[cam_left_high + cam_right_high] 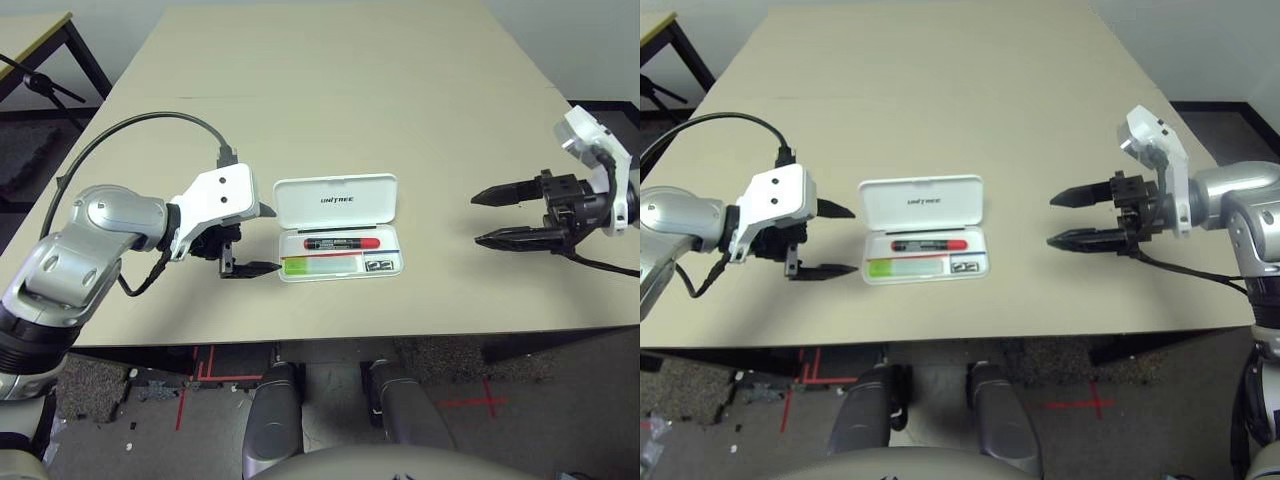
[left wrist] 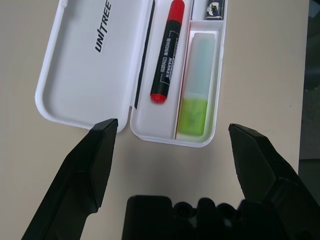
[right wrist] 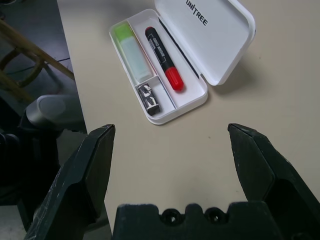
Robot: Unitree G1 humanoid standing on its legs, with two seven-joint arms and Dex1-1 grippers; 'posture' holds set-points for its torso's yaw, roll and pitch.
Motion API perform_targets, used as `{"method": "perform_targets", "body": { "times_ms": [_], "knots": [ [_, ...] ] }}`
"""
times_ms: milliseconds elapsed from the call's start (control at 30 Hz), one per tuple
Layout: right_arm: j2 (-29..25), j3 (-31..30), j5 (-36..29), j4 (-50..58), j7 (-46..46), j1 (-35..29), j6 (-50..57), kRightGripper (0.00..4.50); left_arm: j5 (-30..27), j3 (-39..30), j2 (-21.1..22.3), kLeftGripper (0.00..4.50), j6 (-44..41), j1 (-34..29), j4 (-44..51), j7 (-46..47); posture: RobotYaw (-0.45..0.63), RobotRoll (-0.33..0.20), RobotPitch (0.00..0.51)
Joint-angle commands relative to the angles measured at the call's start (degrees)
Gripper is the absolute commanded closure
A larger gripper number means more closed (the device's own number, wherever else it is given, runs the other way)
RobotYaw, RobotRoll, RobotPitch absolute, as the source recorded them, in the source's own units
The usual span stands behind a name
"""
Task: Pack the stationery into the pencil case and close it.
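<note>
case point(image 1: 337, 203) lid up, marker point(image 1: 341, 243) and highlighter point(image 1: 320, 264) inside, ready to close | left gripper point(image 1: 262, 240) released at 9 o'clock | right gripper point(image 1: 487, 218) released at 3 o'clock, well apart

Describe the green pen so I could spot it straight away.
On the table lies an open white case, between the two pincers. In its tray, the highlighter fills the slot nearest the robot, beside the red marker. It alone is light green with a pale cap.
</note>
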State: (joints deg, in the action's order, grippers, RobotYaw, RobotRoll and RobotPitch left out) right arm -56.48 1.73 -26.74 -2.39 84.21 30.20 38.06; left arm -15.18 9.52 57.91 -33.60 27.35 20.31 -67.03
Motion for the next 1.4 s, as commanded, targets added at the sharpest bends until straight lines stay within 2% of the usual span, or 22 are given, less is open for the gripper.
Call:
{"method": "perform_targets", "body": {
  "times_ms": [33, 200, 333, 367, 500, 667, 933, 1233, 1400],
  "knots": [
    [0.09, 0.74, -1.12, 1.16, -1.17, -0.65, 0.34, 0.00, 4.03, 2.25, 2.82, 0.64, -0.64, 0.42, -2.56, -0.42, -0.01, 0.000, 0.121],
    [0.52, -0.07, -1.13, 1.01, -1.97, -0.41, 0.24, 0.00, 9.49, 3.76, 3.60, 2.62, 4.33, 0.19, -8.50, 0.50, -0.01, 0.000, 0.120],
    [1.19, -0.81, -0.79, 0.78, -2.21, -0.14, -0.25, 0.00, 12.86, 4.16, 1.85, 4.18, 8.11, 1.18, -13.66, 1.91, -0.01, 0.000, 0.118],
    [1.35, -0.97, -0.71, 0.80, -2.27, -0.16, -0.36, 0.00, 13.15, 3.94, 0.60, 4.46, 9.22, 1.62, -15.02, 2.67, -0.01, 0.000, 0.118],
    [1.79, -1.47, -0.50, 0.65, -2.43, -0.18, -0.83, 0.00, 15.20, 3.49, -4.90, 4.46, 14.46, 4.16, -22.13, 6.29, -0.01, 0.000, 0.117],
    [2.42, -2.01, -0.59, 1.08, -2.59, -0.02, -0.82, 0.00, 14.33, 1.95, -12.69, 4.46, 19.12, 7.77, -31.36, 9.46, -0.01, 0.000, 0.115],
    [3.11, -2.29, -0.51, 1.90, -3.16, -0.40, -0.80, 0.00, 14.07, 0.95, -20.60, 4.46, 24.61, 12.58, -43.01, 12.30, -0.03, 0.000, 0.111],
    [3.13, -2.16, -0.57, 2.80, -3.77, -1.11, -0.53, 0.00, 12.74, 0.95, -24.53, 4.46, 25.65, 13.20, -44.12, 10.39, -0.04, 0.000, 0.111],
    [3.28, -2.37, -0.62, 2.99, -3.96, -1.15, -0.48, 0.00, 9.21, 0.84, -25.34, 4.46, 24.31, 11.19, -38.69, 5.96, -0.04, 0.000, 0.113]
  ]
}}
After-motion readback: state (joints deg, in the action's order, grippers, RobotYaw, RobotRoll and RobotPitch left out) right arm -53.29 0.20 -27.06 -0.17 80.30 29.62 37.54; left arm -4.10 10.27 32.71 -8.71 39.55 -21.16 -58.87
